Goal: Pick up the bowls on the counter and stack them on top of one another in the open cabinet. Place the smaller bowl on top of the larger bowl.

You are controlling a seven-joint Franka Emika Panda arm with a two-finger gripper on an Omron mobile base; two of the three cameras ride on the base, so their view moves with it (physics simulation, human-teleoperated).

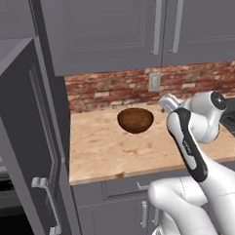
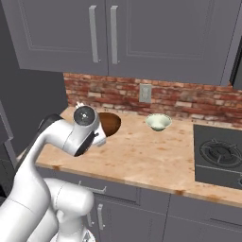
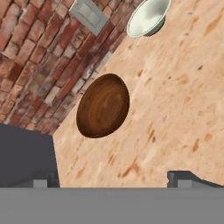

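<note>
You see the big bowl sitting on the counter, near the brick wall. It is round, shiny and dark brown, like wood. The small bowl is pale green-white and sits further along the counter, apart from it. The gripper is spread wide above the counter, holding nothing.

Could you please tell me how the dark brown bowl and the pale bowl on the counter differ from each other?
The glossy dark reddish-brown, wood-like bowl is wider than the small pale greenish-white bowl. The brown bowl sits nearer the tall grey cabinet; the pale bowl sits closer to the black stovetop. In the hand view the brown bowl lies ahead of the open gripper, the pale bowl farther off. Both are round, upright and rest apart on the tan wood-look counter near the brick backsplash.
</note>
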